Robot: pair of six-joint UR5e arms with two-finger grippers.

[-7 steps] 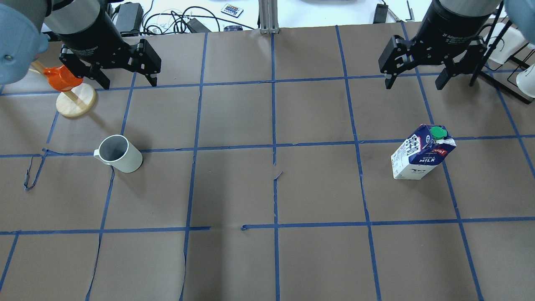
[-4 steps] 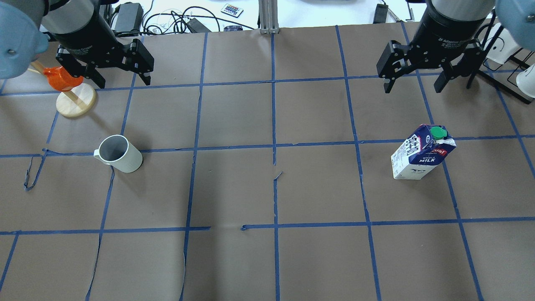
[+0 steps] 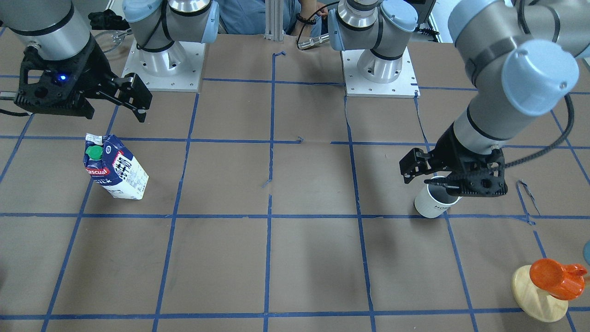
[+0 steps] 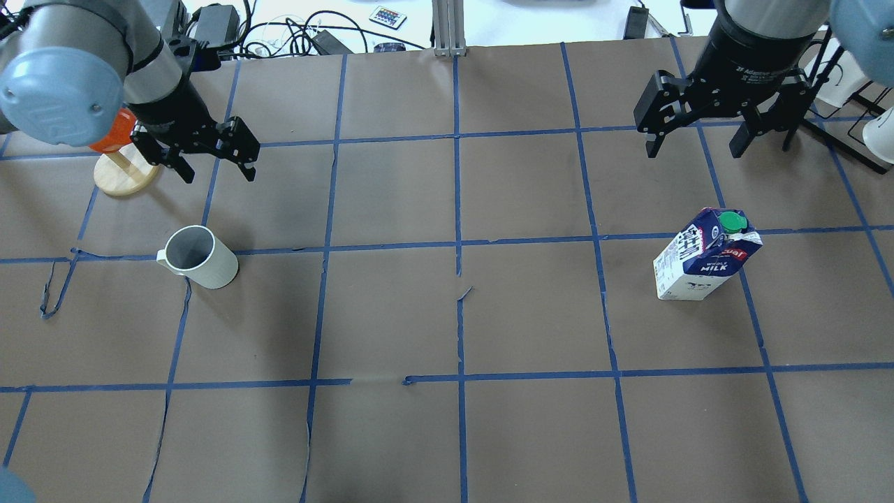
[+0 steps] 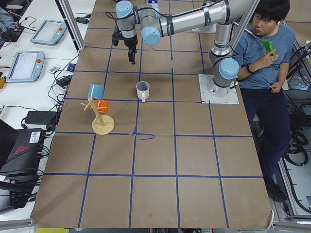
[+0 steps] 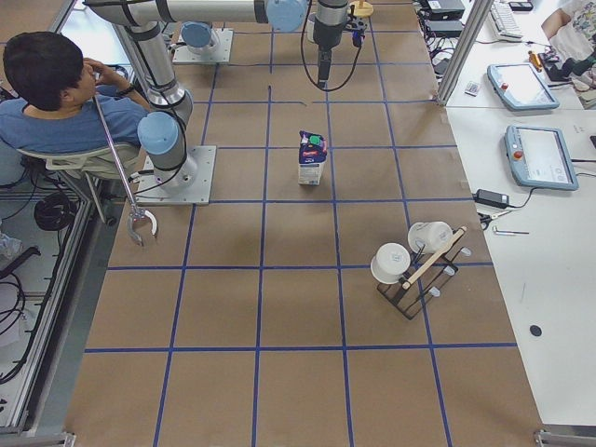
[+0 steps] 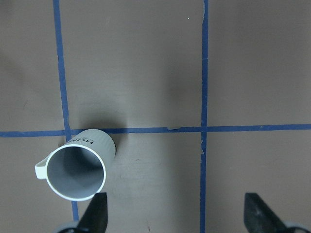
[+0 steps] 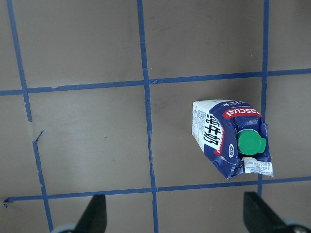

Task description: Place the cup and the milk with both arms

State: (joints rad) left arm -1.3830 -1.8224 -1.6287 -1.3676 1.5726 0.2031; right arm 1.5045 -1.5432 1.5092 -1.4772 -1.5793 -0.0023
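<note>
The white cup [image 4: 199,257] stands upright on the brown table, handle to the view's left; it also shows in the left wrist view [image 7: 77,165] and the front view [image 3: 433,205]. My left gripper [image 4: 218,173] is open and empty, in the air just beyond the cup; in the wrist view [image 7: 177,216] the cup lies by one fingertip. The blue and white milk carton [image 4: 705,255] with a green cap stands upright on the right, as the right wrist view [image 8: 231,138] also shows. My right gripper [image 4: 694,150] is open and empty, high beyond the carton.
An orange cup-like object on a wooden disc [image 4: 126,171] stands just left of my left gripper. A black rack with white mugs [image 6: 419,265] stands at the table's right end. Cables [image 4: 293,31] lie past the far edge. An operator [image 5: 265,48] sits behind the robot.
My left gripper has come down and toward the cup, still open. My right gripper has barely moved. The cup and the carton have not moved.
</note>
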